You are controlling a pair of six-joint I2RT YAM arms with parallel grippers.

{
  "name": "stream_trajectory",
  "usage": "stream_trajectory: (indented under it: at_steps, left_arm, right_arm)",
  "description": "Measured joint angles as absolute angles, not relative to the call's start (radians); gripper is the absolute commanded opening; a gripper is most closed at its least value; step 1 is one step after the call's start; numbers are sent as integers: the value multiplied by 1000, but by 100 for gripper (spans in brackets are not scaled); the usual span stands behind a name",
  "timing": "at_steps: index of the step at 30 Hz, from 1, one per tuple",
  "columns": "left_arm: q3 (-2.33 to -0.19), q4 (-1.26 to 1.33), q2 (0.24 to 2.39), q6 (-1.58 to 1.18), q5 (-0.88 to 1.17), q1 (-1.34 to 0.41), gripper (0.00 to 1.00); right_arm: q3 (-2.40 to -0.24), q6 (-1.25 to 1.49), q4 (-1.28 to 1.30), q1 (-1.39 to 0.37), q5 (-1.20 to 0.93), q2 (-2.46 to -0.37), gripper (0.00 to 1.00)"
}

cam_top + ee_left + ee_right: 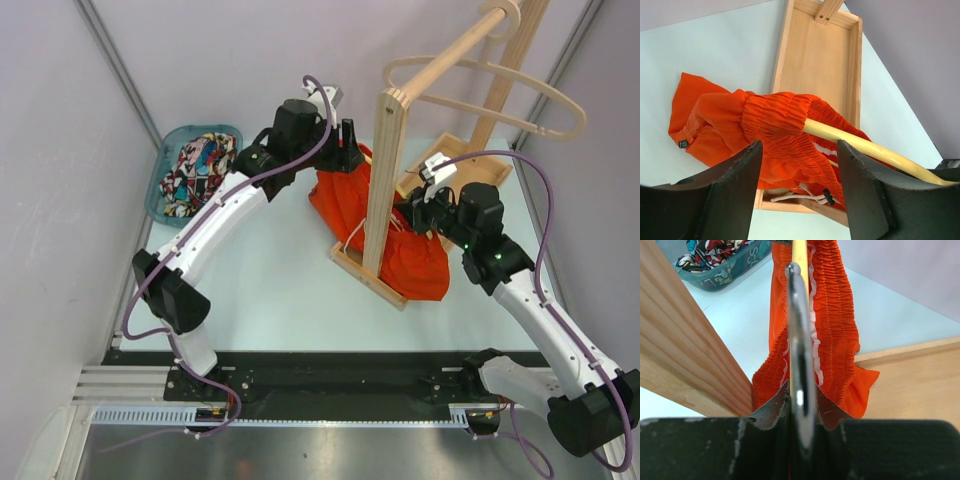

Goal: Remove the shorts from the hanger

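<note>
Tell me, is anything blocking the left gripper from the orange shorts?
Nothing visible is. The open left gripper faces the orange shorts directly; the pale hanger pokes out of their waistband.

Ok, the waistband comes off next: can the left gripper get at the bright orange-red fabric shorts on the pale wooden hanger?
Probably yes: the left gripper is open, and the orange-red shorts bunched on the wooden hanger lie just beyond its fingers, nothing between.
</note>
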State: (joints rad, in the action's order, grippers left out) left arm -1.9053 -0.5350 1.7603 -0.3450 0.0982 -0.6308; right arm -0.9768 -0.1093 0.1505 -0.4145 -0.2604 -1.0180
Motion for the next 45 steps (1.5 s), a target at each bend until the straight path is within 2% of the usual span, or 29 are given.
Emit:
stream_trajectory:
  at_steps: [5, 14, 17, 20, 24, 35, 45]
  left_arm:
    - [-1937, -547, 1784, -337, 87, -633, 64]
    - [-2012, -587, 1822, -286, 17, -636, 54]
    - [-2026, -590, 1831, -276, 1, -632, 47]
    - [-2033, -592, 1835, -268, -4, -628, 34]
    - [-2080, -599, 1864, -254, -5, -619, 0]
    - [-2124, -616, 1898, -236, -50, -603, 0]
    - [-1996, -558, 1882, -287, -20, -567, 0]
  right_arm:
    - [-977, -109, 158, -411, -259, -1013, 0]
    - [-976, -108, 169, -409, -260, -1001, 0]
    - [-976, -109, 175, -409, -260, -995, 0]
    - [-975, -109, 183, -408, -267, -986, 0]
    - [-967, -115, 186, -408, -288, -969, 0]
    - [-938, -136, 205, -397, -291, -904, 0]
    - [-873, -110, 212, -395, -220, -821, 0]
